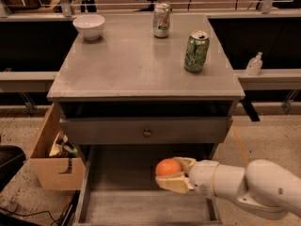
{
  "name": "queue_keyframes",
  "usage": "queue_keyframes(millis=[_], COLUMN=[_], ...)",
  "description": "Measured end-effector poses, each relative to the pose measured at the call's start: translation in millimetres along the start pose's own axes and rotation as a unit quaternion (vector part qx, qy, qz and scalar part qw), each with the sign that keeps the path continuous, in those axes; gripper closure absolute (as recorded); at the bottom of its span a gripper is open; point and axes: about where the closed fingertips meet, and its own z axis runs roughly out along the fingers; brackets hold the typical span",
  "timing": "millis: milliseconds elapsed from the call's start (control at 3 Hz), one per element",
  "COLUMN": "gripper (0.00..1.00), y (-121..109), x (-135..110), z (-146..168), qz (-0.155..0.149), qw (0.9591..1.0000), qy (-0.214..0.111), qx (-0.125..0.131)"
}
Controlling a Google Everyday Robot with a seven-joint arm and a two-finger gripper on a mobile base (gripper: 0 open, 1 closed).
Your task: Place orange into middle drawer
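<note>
Gripper (170,174) low at the cabinet front, fingers clamped on the orange (167,166), held above the open middle drawer (136,210), right of centre. Grey worktop (122,65) carries a white bowl (89,26) and two soda cans (196,51). Cardboard box (51,166) on speckled floor, left.

Warm, dim light falls from above onto the desk (127,65), leaving a soft sheen on its top. Beneath it the shade deepens. The middle drawer (141,209) lies murky, and my claw (170,172), hanging over it and clamped on the orange (167,166), catches the brightest glow down there.
</note>
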Motion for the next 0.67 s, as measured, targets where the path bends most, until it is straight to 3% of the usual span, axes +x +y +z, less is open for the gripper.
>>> queue_keyframes(millis=[667], gripper=[1.00], y=[-12.6], x=[37.5], z=[119.0], qz=[-0.024], qw=[0.9993], qy=[-0.010], qx=[-0.029])
